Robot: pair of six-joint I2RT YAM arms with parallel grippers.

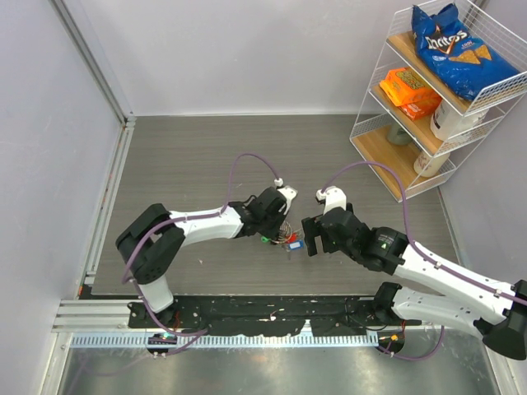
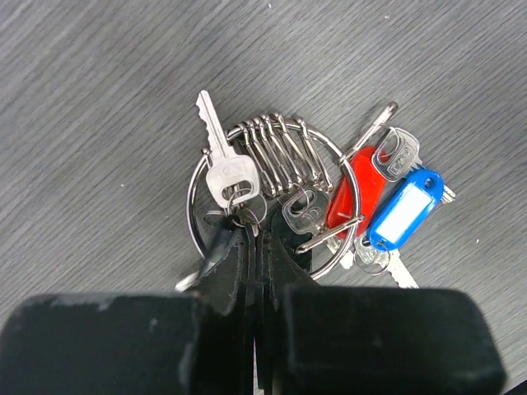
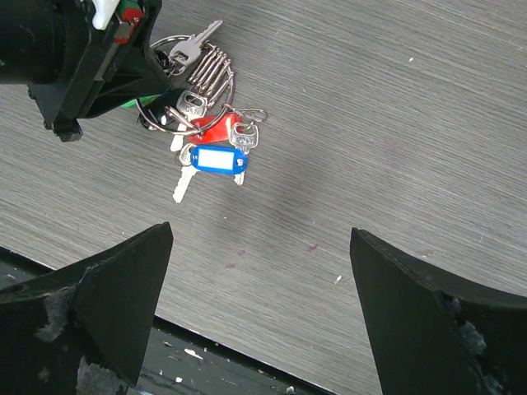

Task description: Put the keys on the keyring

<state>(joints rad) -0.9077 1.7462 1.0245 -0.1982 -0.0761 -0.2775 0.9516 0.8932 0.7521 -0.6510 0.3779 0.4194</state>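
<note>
The keyring [image 2: 191,196], a round silver wire ring with several wire clips across it, lies on the grey table. A bare silver key [image 2: 216,140] hangs from it on a small loop. Other keys with a red tag [image 2: 356,191] and a blue tag [image 2: 403,211] lie bunched at its right. My left gripper [image 2: 247,232] is shut, its tips pinched on that small loop. From the right wrist view the bunch [image 3: 212,140] lies at the upper left. My right gripper [image 3: 262,237] stands open above bare table, right of the keys [image 1: 290,240].
A white wire shelf [image 1: 428,99] with snack bags and boxes stands at the back right. A black rail [image 1: 263,309] runs along the table's near edge. Walls close the left and back sides.
</note>
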